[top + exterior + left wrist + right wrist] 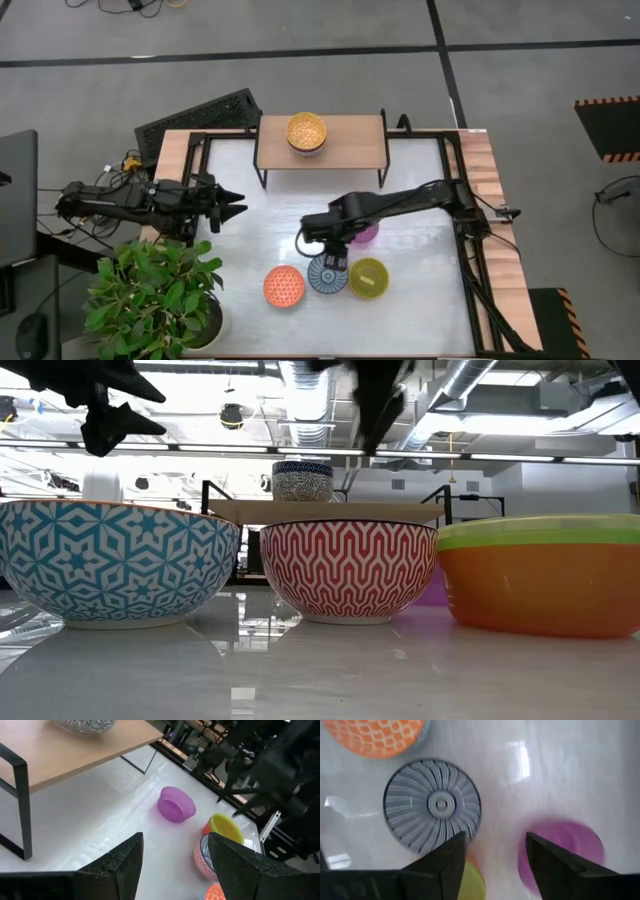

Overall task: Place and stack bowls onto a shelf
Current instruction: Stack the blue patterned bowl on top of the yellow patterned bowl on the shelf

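Yellow speckled bowl (306, 132) on shelf (352, 143) — stacked in another bowl

One yellow speckled bowl (306, 132) sits upright in another bowl on the wooden shelf (350, 150). Orange bowl (284, 286), blue-grey bowl (326, 275), olive-yellow bowl (369, 277) and purple bowl (365, 235) cluster together on the counter (420, 200).

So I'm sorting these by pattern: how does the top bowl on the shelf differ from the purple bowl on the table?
The top bowl on the shelf is yellow and speckled inside; the purple bowl is plain. The first sits raised above the shelf's wood top; the purple one rests on the white table, partly under the right gripper. The shelf bowl stands upright; the purple one does too. Both are small and round.
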